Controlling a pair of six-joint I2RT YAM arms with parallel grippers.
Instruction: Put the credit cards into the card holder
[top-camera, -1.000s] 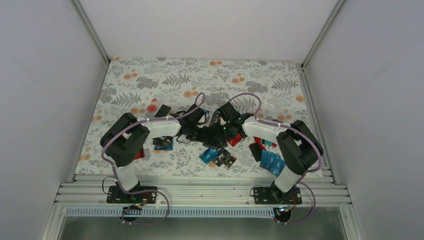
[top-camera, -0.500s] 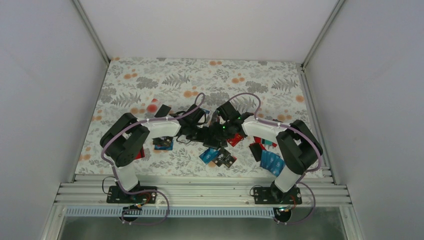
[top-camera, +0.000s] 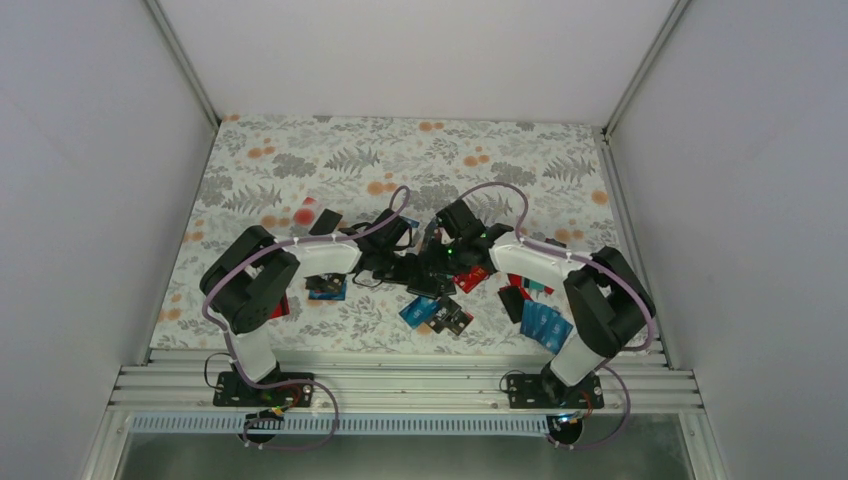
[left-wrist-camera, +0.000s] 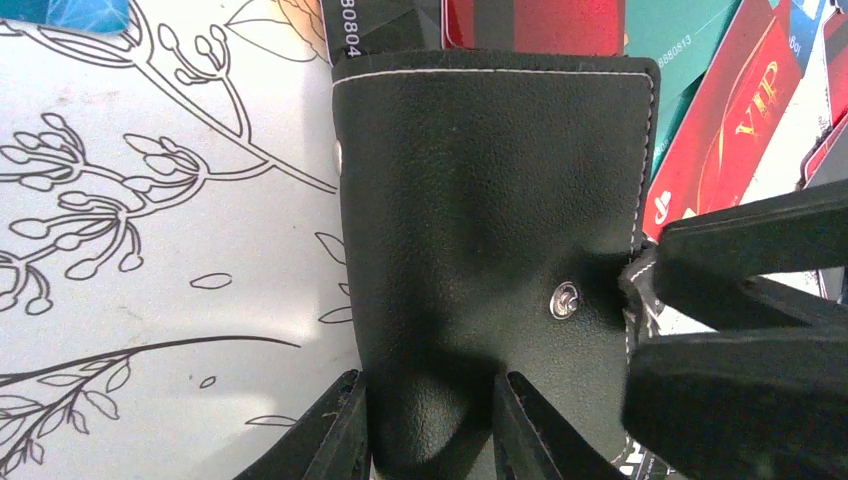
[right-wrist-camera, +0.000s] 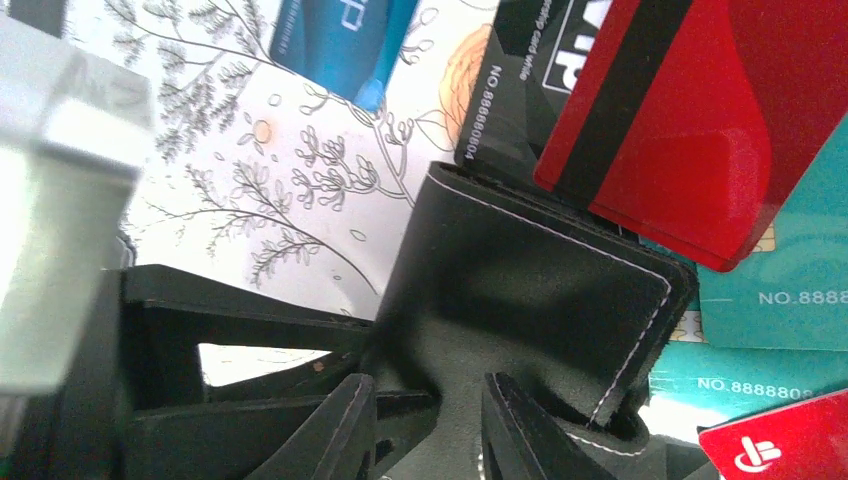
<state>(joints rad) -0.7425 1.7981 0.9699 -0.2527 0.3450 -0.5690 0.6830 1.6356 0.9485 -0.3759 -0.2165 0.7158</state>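
Note:
The card holder (left-wrist-camera: 490, 180) is black leather with white stitching and a metal snap (left-wrist-camera: 565, 299). It lies among the credit cards at mid-table. My left gripper (left-wrist-camera: 432, 430) is closing on its near edge. My right gripper (right-wrist-camera: 432, 430) is part open over the flap of the card holder (right-wrist-camera: 540, 290) on the other side. In the top view the left gripper (top-camera: 405, 262) and the right gripper (top-camera: 440, 262) meet over it and hide it. A red card (right-wrist-camera: 690, 110), a teal card (right-wrist-camera: 790, 270) and a red VIP card (left-wrist-camera: 730, 130) lie around the holder.
More cards lie on the floral cloth: blue (top-camera: 418, 310) and black (top-camera: 452, 320) ones near the front, a blue stack (top-camera: 545, 322) by the right arm, a red one (top-camera: 280, 305) by the left arm. A slim black rectangle (top-camera: 325, 222) lies further back.
The right arm's elbow has swung a little to the right and its wrist has shifted slightly. The left arm has not moved. Only the left gripper stays on the holder.

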